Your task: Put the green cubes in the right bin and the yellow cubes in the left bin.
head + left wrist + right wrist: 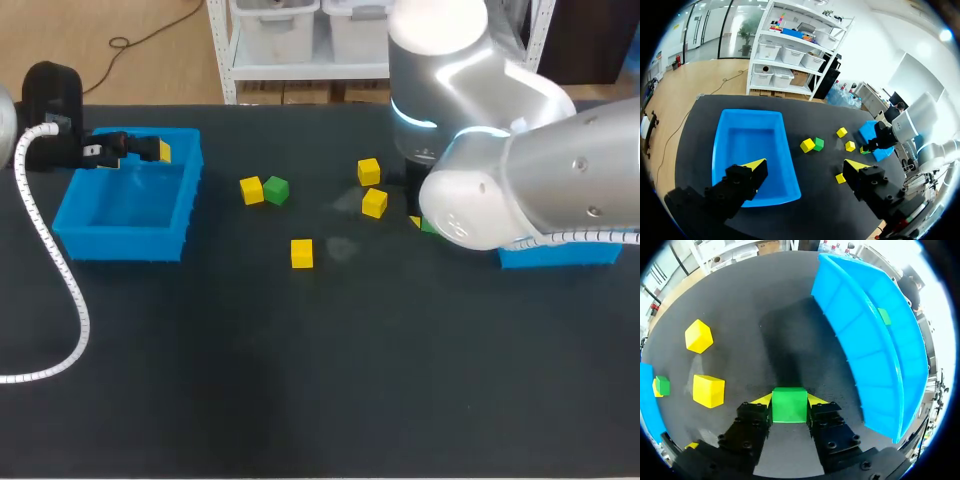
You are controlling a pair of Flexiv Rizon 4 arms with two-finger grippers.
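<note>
Nearest the robot's edge of the dark table [300,380], well apart from the rest: a lone yellow cube [301,253]. A little farther and off to the right, mostly hidden under the right arm: the blue right bin [560,257], with one binned green cube [884,316] lying inside (seen only from the right wrist). Just beside that bin's outer wall, low at the table: the right gripper [789,401], both yellow-tipped fingers pressed against opposite sides of the held green cube [789,405]; resting on the surface or lifted off it, not clear. Over on the left side: the blue left bin [120,245]. Farther in, near the middle: a middle yellow cube [374,203], then, side by side and touching, a paired yellow cube [252,190] and a loose green cube [277,190]. Beyond those: a far yellow cube [368,171]. Farthest back, above the left bin's rear rim: the left gripper [807,166], fingers spread wide apart, looking down over the bin and the scattered cubes
</note>
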